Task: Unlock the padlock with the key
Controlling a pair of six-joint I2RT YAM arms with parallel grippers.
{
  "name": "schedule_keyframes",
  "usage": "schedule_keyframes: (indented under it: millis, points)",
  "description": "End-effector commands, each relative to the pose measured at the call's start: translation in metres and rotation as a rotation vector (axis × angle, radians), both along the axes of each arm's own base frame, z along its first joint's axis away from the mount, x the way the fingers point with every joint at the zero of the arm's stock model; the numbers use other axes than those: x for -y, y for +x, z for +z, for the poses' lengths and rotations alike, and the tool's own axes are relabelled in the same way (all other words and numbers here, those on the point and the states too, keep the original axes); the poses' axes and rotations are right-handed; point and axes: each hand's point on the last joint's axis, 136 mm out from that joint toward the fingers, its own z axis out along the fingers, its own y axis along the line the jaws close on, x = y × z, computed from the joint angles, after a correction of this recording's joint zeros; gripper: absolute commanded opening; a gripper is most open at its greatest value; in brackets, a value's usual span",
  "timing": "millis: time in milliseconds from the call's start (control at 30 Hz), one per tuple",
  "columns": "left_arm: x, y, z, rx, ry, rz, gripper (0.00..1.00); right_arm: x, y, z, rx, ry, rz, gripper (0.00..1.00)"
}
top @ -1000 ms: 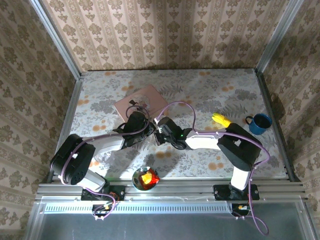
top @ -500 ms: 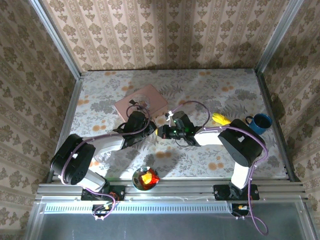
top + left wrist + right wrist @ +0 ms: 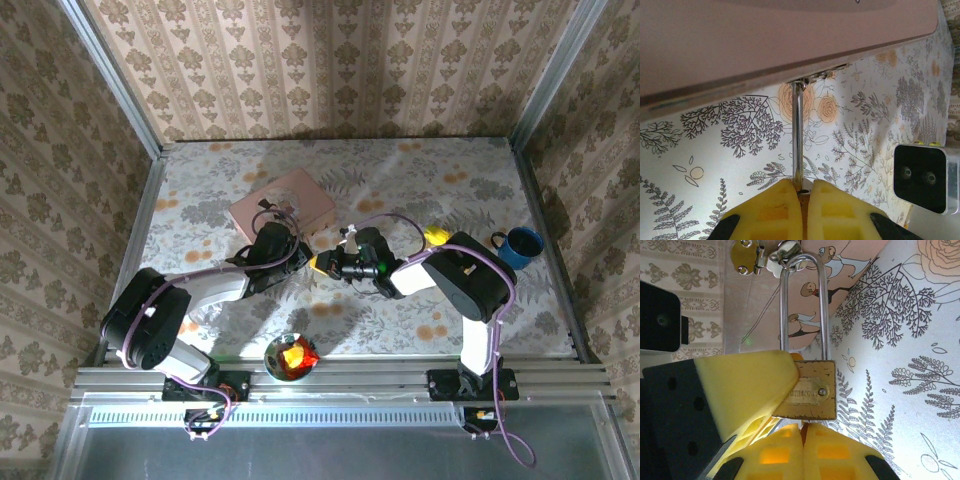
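Observation:
The brass padlock point(image 3: 810, 390) hangs by its thin shackle point(image 3: 797, 135) from the hasp of the pink box point(image 3: 283, 203). My left gripper point(image 3: 801, 186) is shut on the padlock's body, and its yellow finger point(image 3: 745, 390) presses against the lock's side. My right gripper point(image 3: 802, 426) is shut just under the padlock's bottom face. The key point(image 3: 806, 423) shows as a thin sliver between its pads, meeting the lock's underside; the rest of it is hidden. From above, the left gripper point(image 3: 297, 262) and right gripper point(image 3: 318, 263) meet tip to tip in front of the box.
A yellow banana-shaped object point(image 3: 441, 239) and a blue mug point(image 3: 518, 247) sit at the right. A small bowl point(image 3: 290, 356) with orange pieces stands by the near edge. The flowered table point(image 3: 400, 180) runs to the papered walls.
The right arm's wrist has swung and its forearm has drawn in toward the middle, while its fingertips stay at the padlock. The left arm has not moved.

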Motion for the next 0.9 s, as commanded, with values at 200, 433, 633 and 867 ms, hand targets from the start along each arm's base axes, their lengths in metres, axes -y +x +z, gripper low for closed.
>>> schedule_keyframes:
  millis: [200,433,633,867]
  points:
    - [0.007,-0.018,-0.005,-0.058,-0.021,-0.061,0.0,0.033,0.019,0.021,0.093,-0.088,-0.145,0.33]
    - [0.006,-0.017,-0.004,-0.056,-0.028,-0.056,0.0,0.054,0.012,0.028,0.122,-0.231,-0.165,0.43]
    - [0.007,-0.018,-0.006,-0.061,-0.037,-0.059,0.0,0.068,0.011,0.038,0.169,-0.338,-0.171,0.48]
    - [0.01,-0.022,-0.02,-0.089,-0.024,-0.091,0.0,0.075,0.01,0.044,0.199,-0.399,-0.162,0.49]
